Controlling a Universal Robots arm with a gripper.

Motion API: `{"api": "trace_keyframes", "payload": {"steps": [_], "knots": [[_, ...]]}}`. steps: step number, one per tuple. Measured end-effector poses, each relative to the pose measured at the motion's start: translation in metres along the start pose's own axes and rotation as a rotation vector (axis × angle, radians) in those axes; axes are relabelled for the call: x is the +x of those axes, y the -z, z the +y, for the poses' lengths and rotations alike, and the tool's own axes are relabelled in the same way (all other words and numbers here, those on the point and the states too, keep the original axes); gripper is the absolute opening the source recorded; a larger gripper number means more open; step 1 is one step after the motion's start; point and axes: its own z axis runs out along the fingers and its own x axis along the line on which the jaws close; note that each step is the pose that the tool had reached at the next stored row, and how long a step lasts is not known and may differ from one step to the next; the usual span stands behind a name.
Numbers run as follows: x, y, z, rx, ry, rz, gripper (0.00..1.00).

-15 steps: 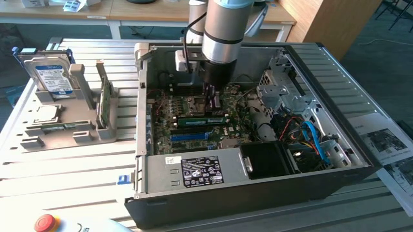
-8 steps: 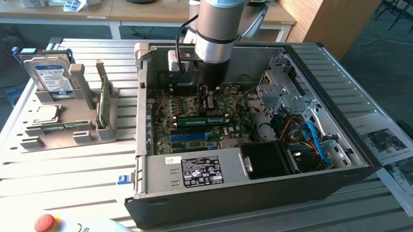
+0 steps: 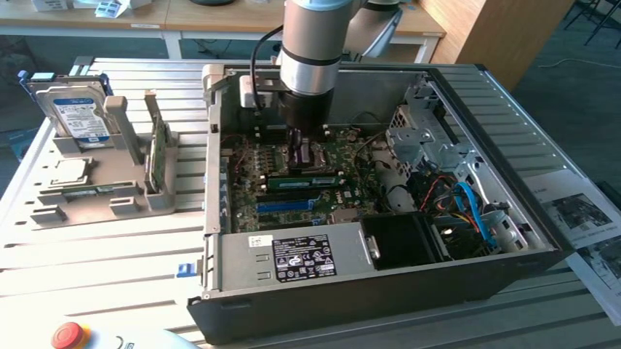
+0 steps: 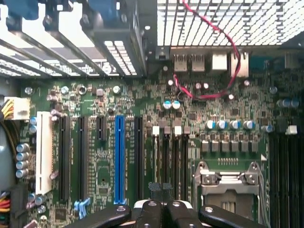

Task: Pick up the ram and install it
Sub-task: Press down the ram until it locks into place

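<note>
Hovering low inside the open computer case [image 3: 388, 291], the arm's gripper [image 3: 308, 151] sits over the motherboard [image 4: 142, 156] with its fingers [image 4: 154, 213] pressed together and nothing between them. The ram [image 3: 302, 182] lies seated in a slot just below the gripper, near the blue slot [image 3: 286, 206]. A hard drive [image 3: 78, 116] stands in the grey holder [image 3: 97, 193] at the exterior view's left.

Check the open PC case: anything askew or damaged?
Nothing stands out. The green RAM stick lies level in its slot on the green motherboard; the shut black tool hangs above the board, holding nothing.
</note>
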Motion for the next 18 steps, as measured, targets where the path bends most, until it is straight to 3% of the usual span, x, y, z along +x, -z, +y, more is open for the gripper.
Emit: {"api": "trace_keyframes", "payload": {"steps": [18], "knots": [[0.0026, -0.0002, 0.0023, 0.0000, 0.000, -0.0001, 0.10]]}}
